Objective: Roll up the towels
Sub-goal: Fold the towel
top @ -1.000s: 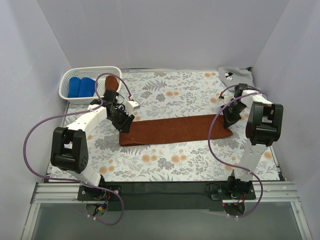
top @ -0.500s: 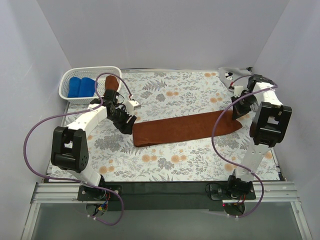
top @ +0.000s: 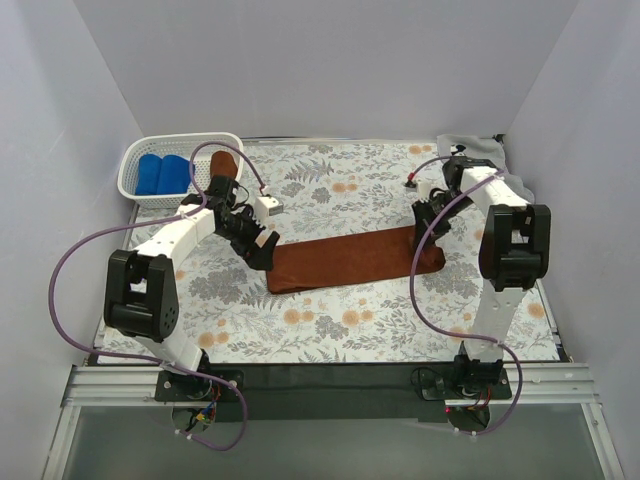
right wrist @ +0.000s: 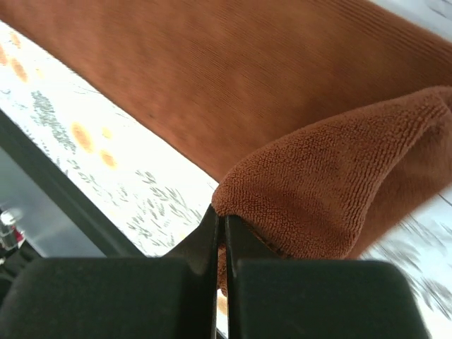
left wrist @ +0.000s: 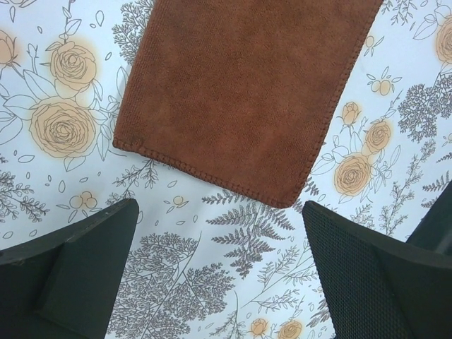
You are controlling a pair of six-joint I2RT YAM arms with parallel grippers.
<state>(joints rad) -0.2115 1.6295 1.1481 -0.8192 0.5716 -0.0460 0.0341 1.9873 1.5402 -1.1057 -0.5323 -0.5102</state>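
Observation:
A rust-brown towel (top: 350, 258) lies flat as a long strip across the flowered table. My left gripper (top: 264, 248) hovers just off its left end, open, with nothing between the fingers. In the left wrist view that stitched end (left wrist: 240, 92) lies beyond the gripper (left wrist: 219, 229). My right gripper (top: 424, 222) is shut on the towel's right end, and the right wrist view shows the gripper (right wrist: 220, 220) pinching that edge (right wrist: 332, 183), which curls over the flat strip. Blue rolled towels (top: 160, 175) sit in the basket. A light grey towel (top: 470, 150) lies at the back right.
The white perforated basket (top: 140, 152) stands at the back left, with a rust-brown roll (top: 222, 165) at its right side. Purple cables loop off both arms. Grey walls close in the left, back and right sides. A black strip (top: 340, 378) runs along the near edge.
My left gripper has opened. My right gripper has carried the right end leftwards, curling it over the strip, which now looks shorter.

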